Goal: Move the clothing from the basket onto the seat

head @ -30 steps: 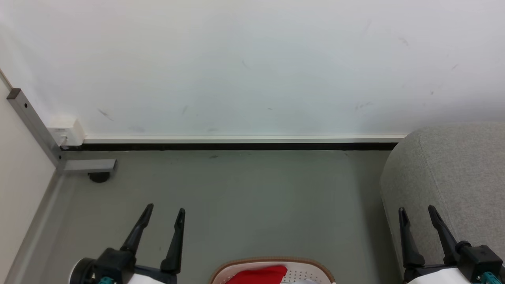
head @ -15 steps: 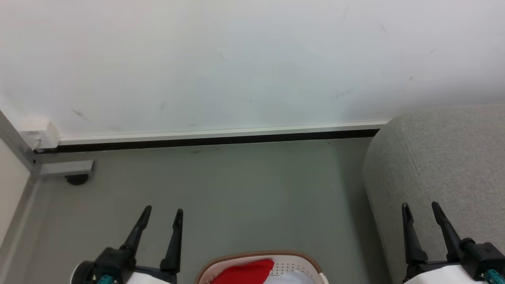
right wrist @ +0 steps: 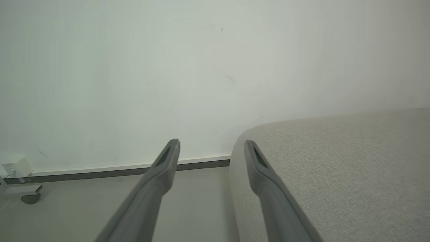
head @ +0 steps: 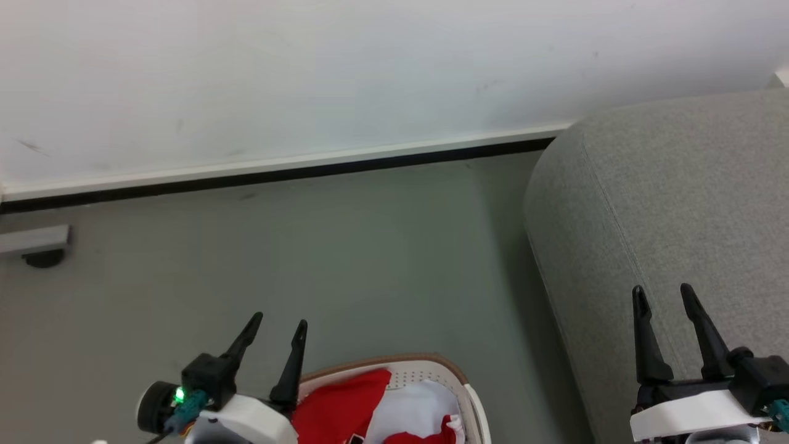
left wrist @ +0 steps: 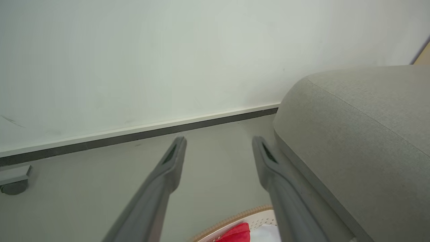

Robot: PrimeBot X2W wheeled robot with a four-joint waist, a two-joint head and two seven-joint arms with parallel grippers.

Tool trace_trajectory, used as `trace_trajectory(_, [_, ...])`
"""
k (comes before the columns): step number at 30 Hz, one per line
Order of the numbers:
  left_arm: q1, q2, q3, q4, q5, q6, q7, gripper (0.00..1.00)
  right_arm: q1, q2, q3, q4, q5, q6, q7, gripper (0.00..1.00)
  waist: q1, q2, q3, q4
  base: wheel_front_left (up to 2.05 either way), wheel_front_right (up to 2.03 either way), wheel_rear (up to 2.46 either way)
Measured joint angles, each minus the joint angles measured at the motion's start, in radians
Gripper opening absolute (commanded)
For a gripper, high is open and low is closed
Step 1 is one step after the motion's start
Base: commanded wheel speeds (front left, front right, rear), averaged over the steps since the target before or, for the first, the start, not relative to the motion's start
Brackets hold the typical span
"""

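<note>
The white perforated basket [head: 459, 379] with a brown rim sits at the bottom centre of the head view, holding red clothing [head: 336, 404] and a pale whitish piece [head: 410, 410]. Its rim [left wrist: 235, 220] and a red corner [left wrist: 237, 234] peek in at the bottom of the left wrist view. The grey seat [head: 666, 203] fills the right side. My left gripper [head: 278, 325] hangs open just left of the basket, holding nothing. In front of the seat, my right gripper [head: 664, 293] is open and empty too. The seat [right wrist: 336, 161] lies behind the right gripper [right wrist: 211, 144].
A white wall with a dark baseboard [head: 277, 172] runs across the back. A grey metal foot with a black caster [head: 38, 246] stands at the far left. Bare grey floor [head: 308, 259] lies between the wall, the basket and the seat.
The camera has swung right and down: wall and metal foot slid left, and more of the basket and seat show. Both grippers stay open.
</note>
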Motion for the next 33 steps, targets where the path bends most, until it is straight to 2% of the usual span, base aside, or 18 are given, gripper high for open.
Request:
trace_trajectory(4, [-0.060, 0.023, -0.014, 0.107, 0.008, -0.003, 0.000, 1.00, -0.027, -0.001, -0.001, -0.020, 0.010, 0.000, 0.000, 1.00, 0.0000, 0.0000, 0.055, -0.032, 0.00, 0.00, 0.00])
trace_trajectory(12, [-0.190, 0.058, -0.072, 0.408, 0.035, -0.004, 0.009, 1.00, -0.087, -0.001, 0.018, -0.057, 0.045, 0.000, 0.000, 1.00, 0.0001, 0.0000, 0.184, -0.111, 0.00, 0.00, 0.00])
trace_trajectory(13, [-0.230, 0.067, -0.092, 0.476, 0.047, -0.005, 0.017, 1.00, -0.097, -0.002, 0.018, -0.063, 0.053, 0.000, 0.000, 1.00, 0.0002, 0.0000, 0.217, -0.131, 0.00, 0.00, 0.00])
trace_trajectory(16, [-0.264, 0.076, -0.119, 0.539, 0.066, -0.005, 0.021, 1.00, -0.107, -0.001, 0.018, -0.069, 0.058, 0.000, 0.000, 1.00, 0.0002, 0.0000, 0.248, -0.150, 0.00, 0.00, 0.00])
trace_trajectory(18, [-0.297, 0.080, -0.175, 0.625, 0.111, -0.005, 0.033, 1.00, -0.120, -0.001, 0.020, -0.076, 0.069, 0.000, 0.000, 1.00, 0.0002, 0.0000, 0.290, -0.179, 0.00, 0.00, 0.00])
trace_trajectory(22, [-0.349, 0.083, -0.210, 0.717, 0.135, -0.006, 0.052, 1.00, -0.131, -0.002, 0.023, -0.086, 0.092, 0.000, 0.000, 1.00, 0.0002, 0.0000, 0.342, -0.210, 0.00, 0.00, 0.00])
trace_trajectory(33, [-0.469, 0.131, -0.278, 0.867, 0.198, 0.033, 0.136, 1.00, -0.165, -0.002, 0.062, -0.115, 0.155, 0.000, 0.000, 1.00, 0.0002, 0.0000, 0.482, -0.261, 0.00, 0.00, 0.00])
